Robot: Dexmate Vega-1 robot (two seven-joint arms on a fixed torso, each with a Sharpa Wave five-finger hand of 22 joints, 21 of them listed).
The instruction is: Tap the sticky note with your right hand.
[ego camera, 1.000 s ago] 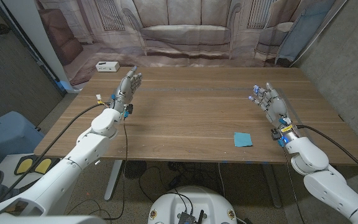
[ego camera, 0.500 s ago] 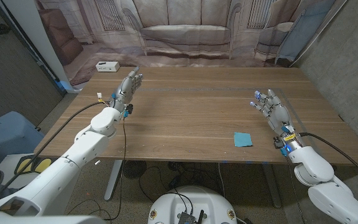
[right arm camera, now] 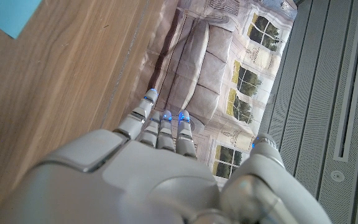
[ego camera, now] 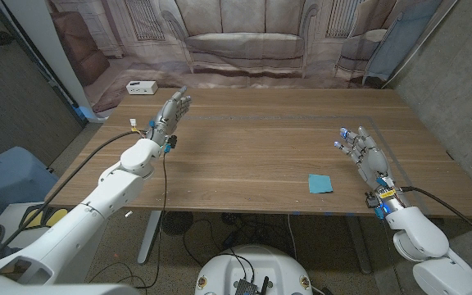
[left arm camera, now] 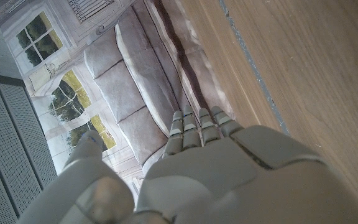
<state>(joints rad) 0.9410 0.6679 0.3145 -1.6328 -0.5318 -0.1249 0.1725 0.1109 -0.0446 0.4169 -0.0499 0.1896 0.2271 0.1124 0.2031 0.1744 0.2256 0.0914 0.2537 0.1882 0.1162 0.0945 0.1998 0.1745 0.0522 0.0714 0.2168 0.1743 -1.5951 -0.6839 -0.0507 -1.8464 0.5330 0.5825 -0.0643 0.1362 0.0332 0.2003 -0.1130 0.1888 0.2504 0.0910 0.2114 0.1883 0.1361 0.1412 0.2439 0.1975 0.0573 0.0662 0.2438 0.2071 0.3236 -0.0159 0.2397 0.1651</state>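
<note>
The approach is in hand: the right hand (ego camera: 365, 151), fingers apart and holding nothing, hovers at right of frame beside the blue sticky note (ego camera: 320, 183) on the table (ego camera: 252, 139). Next, it should swing left and down onto the note.

Looks like a robot test room, made up to seem like a home. Behind the long brown wooden table (ego camera: 260, 139), at 12 o'clock, hangs a big printed cloth picture of a grey sofa and sunny windows (ego camera: 244, 37), not a real living room. Plain grey walls (ego camera: 457, 74) at 3 o'clock. At 10 o'clock, a small white box (ego camera: 141, 88) on the table's far corner. Black cables (ego camera: 220, 238) down on the floor at 6 o'clock.
</note>
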